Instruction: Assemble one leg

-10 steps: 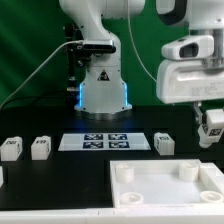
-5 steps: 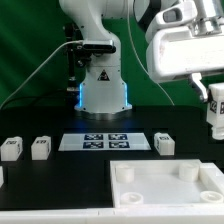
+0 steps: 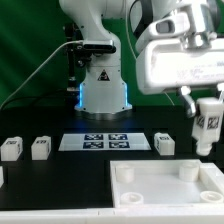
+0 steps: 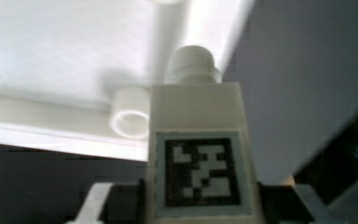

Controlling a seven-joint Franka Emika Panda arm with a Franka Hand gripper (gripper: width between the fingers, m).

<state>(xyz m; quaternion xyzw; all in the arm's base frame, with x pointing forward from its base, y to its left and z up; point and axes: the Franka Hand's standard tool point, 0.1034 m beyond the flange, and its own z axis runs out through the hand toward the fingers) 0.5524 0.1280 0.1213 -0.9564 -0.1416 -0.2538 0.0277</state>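
My gripper [image 3: 208,118] is shut on a white leg [image 3: 207,127] with a black-and-white tag, held upright in the air above the right rear part of the large white panel [image 3: 170,195]. In the wrist view the leg [image 4: 197,140] fills the middle, its round peg end pointing at the panel [image 4: 69,50] below, with a finger [image 4: 105,200] on each side of it. Three more legs lie on the table: two at the exterior view's left [image 3: 11,149] [image 3: 41,148] and one right of the marker board [image 3: 165,144].
The marker board [image 3: 104,141] lies in front of the robot base [image 3: 103,85]. The panel has raised round corner sockets [image 3: 125,171] [image 3: 186,170]. The arm's white body [image 3: 180,55] hangs over the right side.
The arm has swung toward the exterior view's left and turned, carrying the leg leftward and inward over the panel. The parts on the table have not moved.
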